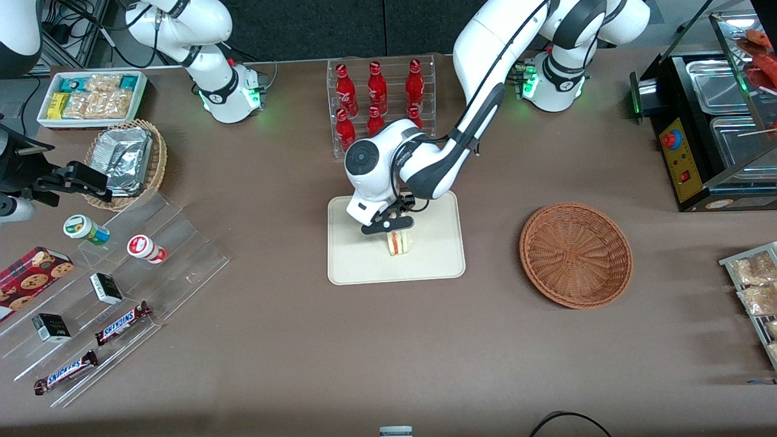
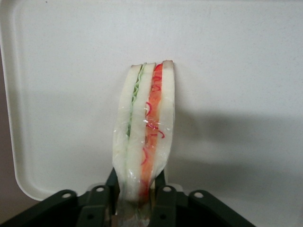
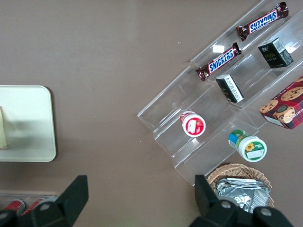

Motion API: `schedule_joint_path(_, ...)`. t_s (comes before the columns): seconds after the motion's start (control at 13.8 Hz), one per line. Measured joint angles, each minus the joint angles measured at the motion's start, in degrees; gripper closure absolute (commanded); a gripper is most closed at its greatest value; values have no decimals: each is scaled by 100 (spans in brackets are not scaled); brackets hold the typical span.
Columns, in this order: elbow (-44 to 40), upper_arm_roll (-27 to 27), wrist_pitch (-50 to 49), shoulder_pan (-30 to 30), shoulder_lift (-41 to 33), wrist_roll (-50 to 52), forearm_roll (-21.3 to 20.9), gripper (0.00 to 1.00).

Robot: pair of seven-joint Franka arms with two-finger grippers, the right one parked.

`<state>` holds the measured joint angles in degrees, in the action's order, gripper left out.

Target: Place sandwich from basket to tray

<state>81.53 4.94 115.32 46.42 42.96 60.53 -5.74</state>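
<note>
Sandwich stood on edge over tray, pincer opening to let go of its bread.

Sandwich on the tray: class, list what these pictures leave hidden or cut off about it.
- Front view: the gripper covers the top of the sandwich.
- Left wrist view: the fingers are letting go of the sandwich, covering that end.
- Right wrist view: the picture's edge cuts off the sandwich and the tray.
- Sandwich resting on the tray: unclear.
</note>
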Motion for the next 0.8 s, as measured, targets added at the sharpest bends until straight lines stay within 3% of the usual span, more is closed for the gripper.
schedule_joint_path(0.22, -104, -26, -93, -4, -77, 6, 1, 0)
schedule_joint_path(0.44, -271, -118, -806, -153, -560, 51, 48, 0)
schedule_joint_path(0.8, -310, -170, -2259, -1221, -1956, -159, 70, 0)
